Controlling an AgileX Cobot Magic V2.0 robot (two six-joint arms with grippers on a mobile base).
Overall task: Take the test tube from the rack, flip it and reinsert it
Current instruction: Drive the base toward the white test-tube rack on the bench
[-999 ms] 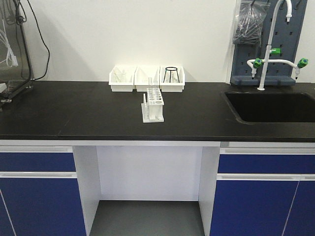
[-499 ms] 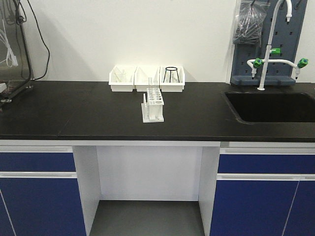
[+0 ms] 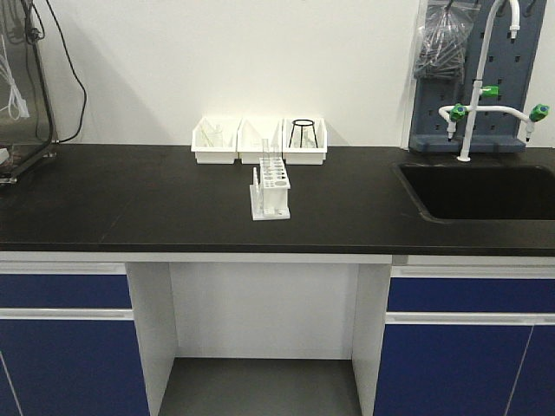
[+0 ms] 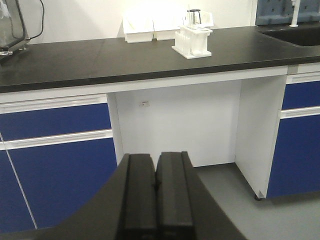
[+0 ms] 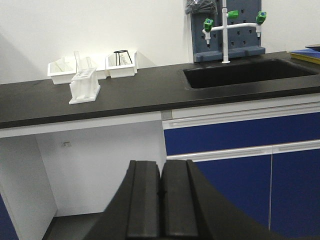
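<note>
Both are pinched shut and empty: left claw (image 4: pixel 156 165) and right claw (image 5: pixel 160 167), low before the cabinets (image 3: pixel 65 347). The rack (image 3: pixel 272 187) sits up ahead on the surface (image 3: pixel 130 199), between them (left seems nearer) — the test tube (image 5: pixel 78 60) stands upright in it.

Gripper (image 5: pixel 160 170), 6 o'clock: black fingers pressed together, nothing held
Counter (image 5: pixel 140 95), black, across mid-frame
Rack (image 5: pixel 84 86), white, 10 o'clock, on counter; two clear tubes (image 5: pixel 77 61) standing in it, rising above its top
Bins (image 5: pixel 61 70), white, just behind rack, against wall; rightmost holds a black wire stand (image 5: pixel 122 56)
Sink (image 5: pixel 245 72), 2 o'clock, sunk in counter
Tap (image 5: pixel 226 30), white with green knobs, 1 o'clock, before grey pegboard (image 5: pixel 197 42)
Drawers (image 5: pixel 240 137), blue, 4 o'clock, under counter
</note>
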